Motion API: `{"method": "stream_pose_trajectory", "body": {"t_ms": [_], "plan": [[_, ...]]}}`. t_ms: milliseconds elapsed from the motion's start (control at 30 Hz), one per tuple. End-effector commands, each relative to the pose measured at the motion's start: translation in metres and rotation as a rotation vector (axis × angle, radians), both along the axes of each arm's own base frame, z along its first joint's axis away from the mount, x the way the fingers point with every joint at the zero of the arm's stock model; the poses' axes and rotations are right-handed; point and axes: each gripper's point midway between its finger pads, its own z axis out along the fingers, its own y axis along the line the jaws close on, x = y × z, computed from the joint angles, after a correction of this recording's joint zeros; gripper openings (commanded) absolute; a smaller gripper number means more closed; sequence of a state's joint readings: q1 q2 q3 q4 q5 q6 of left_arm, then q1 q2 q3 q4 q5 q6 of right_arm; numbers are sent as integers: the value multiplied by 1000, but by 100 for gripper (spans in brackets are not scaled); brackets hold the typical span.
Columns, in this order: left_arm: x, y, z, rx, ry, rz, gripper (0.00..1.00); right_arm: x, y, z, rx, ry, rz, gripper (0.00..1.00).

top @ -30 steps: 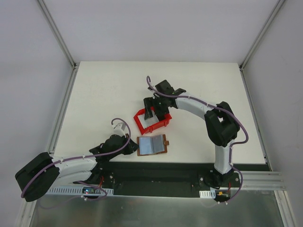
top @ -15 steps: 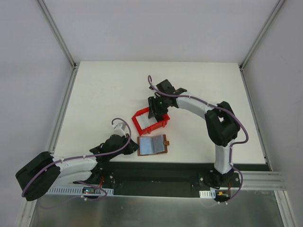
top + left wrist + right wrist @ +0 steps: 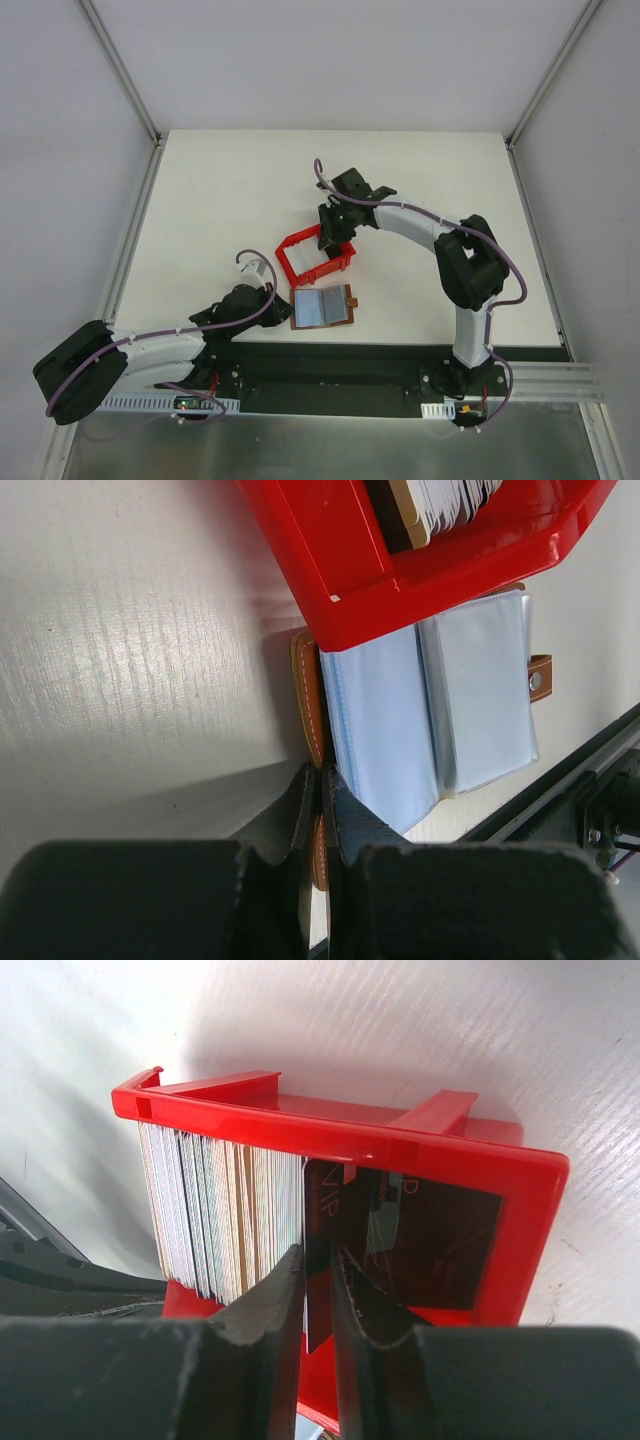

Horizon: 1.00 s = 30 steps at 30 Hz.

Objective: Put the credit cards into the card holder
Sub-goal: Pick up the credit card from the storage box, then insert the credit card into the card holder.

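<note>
The card holder (image 3: 322,306) lies open near the table's front edge, brown outside with pale blue sleeves (image 3: 440,700) facing up. My left gripper (image 3: 322,780) is shut on its brown left edge (image 3: 308,695). Just behind it stands a red tray (image 3: 315,255) holding a stack of credit cards (image 3: 215,1215) set on edge. My right gripper (image 3: 318,1260) reaches down into the tray (image 3: 340,1140). Its fingers are shut on one dark credit card (image 3: 322,1205) marked VIP, at the end of the stack. In the top view the right gripper (image 3: 333,233) hides that card.
A dark reflective panel (image 3: 445,1245) fills the tray's free end beside the gripped card. The tray's front wall (image 3: 400,580) overlaps the card holder's far edge in the left wrist view. White table (image 3: 220,200) lies to the left and behind; a black rail (image 3: 350,360) runs along the front.
The right gripper's jaws have closed from wide open onto the dark card in the tray, and the gripper has shifted slightly sideways. The left arm and card holder have not moved.
</note>
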<state>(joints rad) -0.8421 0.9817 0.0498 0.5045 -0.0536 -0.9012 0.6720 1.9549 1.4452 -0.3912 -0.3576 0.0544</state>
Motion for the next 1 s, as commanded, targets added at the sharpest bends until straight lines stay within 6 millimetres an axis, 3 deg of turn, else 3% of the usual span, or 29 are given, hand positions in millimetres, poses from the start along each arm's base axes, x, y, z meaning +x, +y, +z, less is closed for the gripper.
{"method": "stream_pose_trajectory", "body": {"t_ms": [0,467,700,867,967], "plan": [[-6,8,-13,61,31,-19,0,-1,3,30,60,-36,2,15],[-7,8,-14,61,36,-25,0,19,-17,46,-6,-157,-70,0],[-8,8,-15,63,36,-28,0,32,-34,85,-6,-327,-128,0],[-10,7,-15,61,38,-39,0,11,-46,127,100,-400,-164,0],[-12,8,-17,64,44,-47,0,-10,-54,136,174,-394,-191,0]]}}
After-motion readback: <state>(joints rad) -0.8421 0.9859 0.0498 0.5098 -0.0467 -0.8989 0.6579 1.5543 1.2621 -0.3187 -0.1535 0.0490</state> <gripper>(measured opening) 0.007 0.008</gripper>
